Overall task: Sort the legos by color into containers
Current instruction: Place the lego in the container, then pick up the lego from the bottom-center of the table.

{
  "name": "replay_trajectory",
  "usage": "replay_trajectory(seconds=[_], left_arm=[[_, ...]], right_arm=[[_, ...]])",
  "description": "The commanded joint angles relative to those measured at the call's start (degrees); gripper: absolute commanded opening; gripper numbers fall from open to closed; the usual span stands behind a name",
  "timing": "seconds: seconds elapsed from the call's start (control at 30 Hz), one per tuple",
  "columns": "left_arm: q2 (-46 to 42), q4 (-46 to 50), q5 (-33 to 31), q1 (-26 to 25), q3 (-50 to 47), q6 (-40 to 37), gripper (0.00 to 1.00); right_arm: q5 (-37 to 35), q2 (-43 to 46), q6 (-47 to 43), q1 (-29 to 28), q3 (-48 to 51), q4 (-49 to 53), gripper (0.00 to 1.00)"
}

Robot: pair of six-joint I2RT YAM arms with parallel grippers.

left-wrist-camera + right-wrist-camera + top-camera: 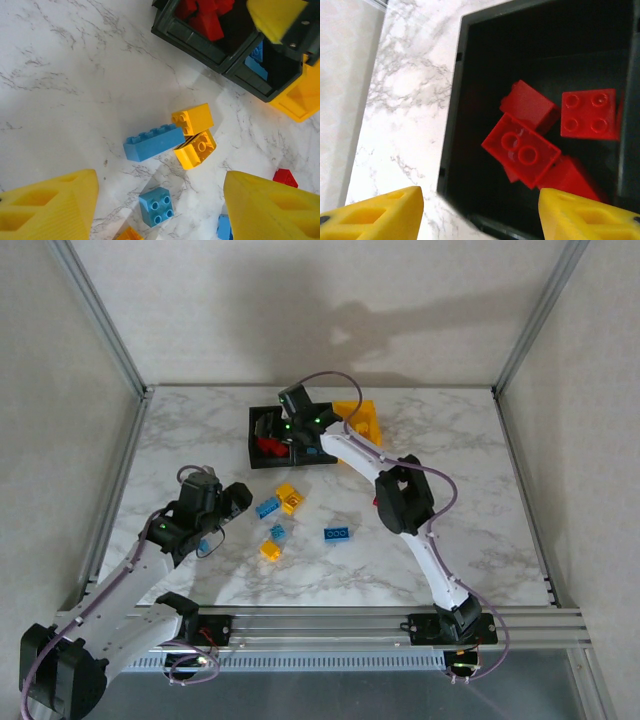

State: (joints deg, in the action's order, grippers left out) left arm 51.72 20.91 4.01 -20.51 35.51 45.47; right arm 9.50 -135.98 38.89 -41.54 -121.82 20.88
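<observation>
Marbled white surface (pixel 450 440) carried the row of containers (pixel 275 462) at its far side: two black bins and one yellow-orange bin (pixel 368 418). Right hand (pixel 480 200) hung over the black bin (pixel 456 125) at the row's end, fingers spread and holding nothing, above what looked like four red bricks (pixel 527 155), though a fifth may have hidden beneath. Loose legos (pixel 278 532) lay on the near side of the containers: four blue, three yellow and one red brick (pixel 285 177). Left hand (pixel 159 182), also spread and empty, was much the nearer of the two to them. A long blue brick (pixel 152 142) lay just ahead of it, toward the containers, its long axis running roughly across the gap between the fingers, with two yellow bricks (pixel 192 119) touching the end nearer the containers. Taking it would probably call for a wrist turn, to close across its narrow sides.
</observation>
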Motion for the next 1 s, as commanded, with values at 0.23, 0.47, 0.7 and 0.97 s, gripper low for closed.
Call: replay_trajectory(seconds=[0.23, 0.47, 0.7, 0.97], left_arm=[[1.57, 2.02, 0.23, -2.16, 2.02, 0.89, 0.69], [5.24, 2.20, -3.47, -6.44, 2.70, 2.23, 0.69], [9.53, 3.15, -7.16, -10.75, 3.88, 2.33, 0.70], [8.93, -2.49, 2.04, -15.72, 1.88, -2.47, 0.71]], right_arm=[[-3.53, 30.26, -4.99, -1.18, 33.30, -9.59, 0.62], [-7.65, 46.89, -7.51, -1.04, 54.32, -8.13, 0.62], [-13.83, 56.74, -5.48, -1.74, 65.50, -1.03, 0.71], [-23.85, 54.27, -0.67, -8.71, 68.29, 7.77, 0.82]])
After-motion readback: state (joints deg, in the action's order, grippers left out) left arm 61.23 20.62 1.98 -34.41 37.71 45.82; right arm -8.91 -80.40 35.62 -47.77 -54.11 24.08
